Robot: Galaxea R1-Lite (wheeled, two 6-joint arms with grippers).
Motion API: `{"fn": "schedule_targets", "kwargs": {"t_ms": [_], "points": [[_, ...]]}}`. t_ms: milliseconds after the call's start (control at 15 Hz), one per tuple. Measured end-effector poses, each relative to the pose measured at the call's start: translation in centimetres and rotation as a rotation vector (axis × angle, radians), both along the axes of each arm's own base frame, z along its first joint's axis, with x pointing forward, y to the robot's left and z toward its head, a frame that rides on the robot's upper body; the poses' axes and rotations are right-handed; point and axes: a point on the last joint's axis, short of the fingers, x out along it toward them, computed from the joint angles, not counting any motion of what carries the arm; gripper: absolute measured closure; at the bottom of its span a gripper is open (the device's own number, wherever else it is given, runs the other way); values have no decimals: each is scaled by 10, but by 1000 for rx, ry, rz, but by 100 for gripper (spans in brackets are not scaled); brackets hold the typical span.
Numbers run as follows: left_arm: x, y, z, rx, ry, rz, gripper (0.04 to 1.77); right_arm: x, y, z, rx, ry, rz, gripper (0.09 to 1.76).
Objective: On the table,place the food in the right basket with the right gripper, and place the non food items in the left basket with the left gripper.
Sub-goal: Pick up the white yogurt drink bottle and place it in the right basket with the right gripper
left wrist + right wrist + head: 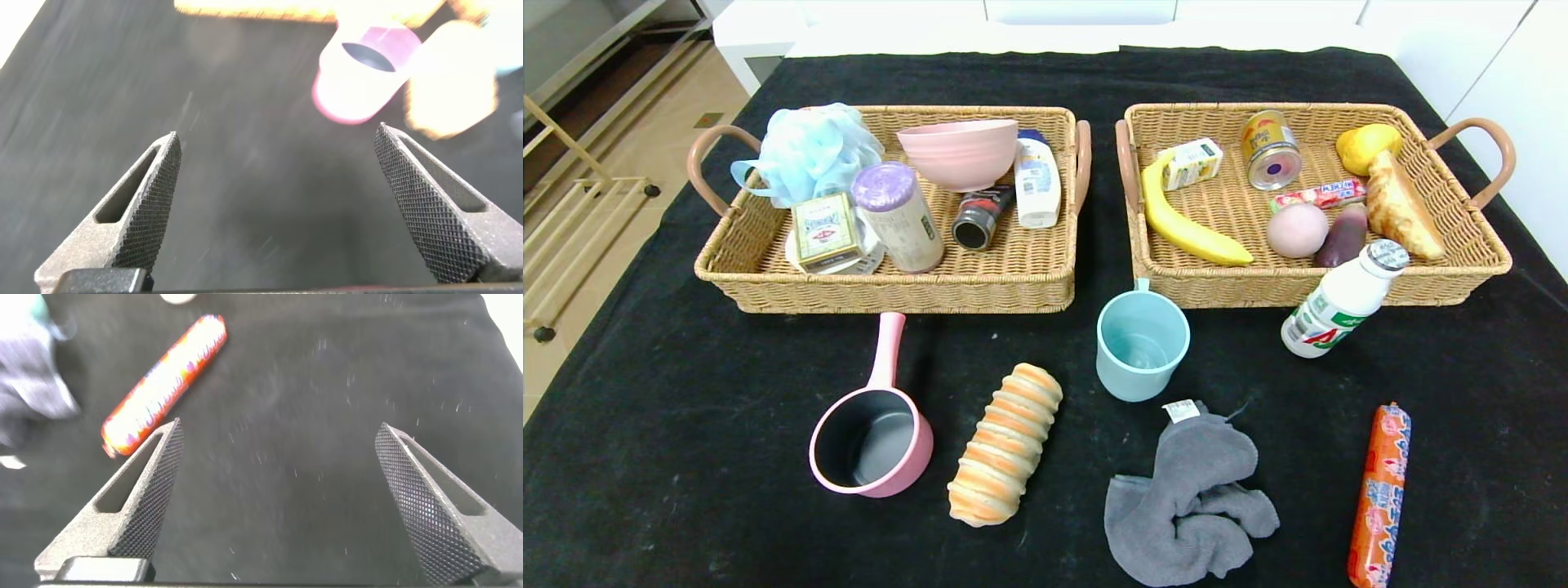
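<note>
I have both grippers spread wide over bare black cloth, holding nothing: the left gripper (278, 204) hangs short of the pink pan (870, 437), the right gripper (278, 498) short of the sausage (1380, 494). From table centre, the pan lies at 8 o'clock, the bread (1005, 445) at 6, the cup (1141, 343) near centre, the towel (1188, 506) at 5, the sausage at 4, and the bottle (1339, 302) at 3, leaning on the right basket (1462, 278). The left basket (890, 290) sits at 10.
</note>
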Motion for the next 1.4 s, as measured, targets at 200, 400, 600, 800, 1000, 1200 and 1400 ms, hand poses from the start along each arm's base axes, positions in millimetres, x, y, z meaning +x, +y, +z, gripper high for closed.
{"fn": "schedule_targets", "kwargs": {"t_ms": [200, 400, 600, 800, 1000, 1200, 1400], "points": [[-7, -3, 42, -12, -52, -147, 9, 3, 2, 38, 19, 19, 100, 14], [3, -4, 79, 24, -30, -289, 9, 18, 4, 74, 19, 57, 245, 14], [27, -6, 109, 109, -20, -355, 9, 43, 7, 109, 15, 58, 320, 14], [46, -9, 141, 149, -43, -401, 9, 61, 12, 136, -2, 40, 409, 14], [59, -13, 165, 180, -69, -486, 9, 69, 17, 157, -8, 52, 488, 14], [75, -22, 173, 178, -44, -599, 9, 81, 24, 166, -13, 76, 543, 14], [94, -35, 172, 176, 1, -694, 9, 93, 34, 168, -21, 108, 568, 14]]}}
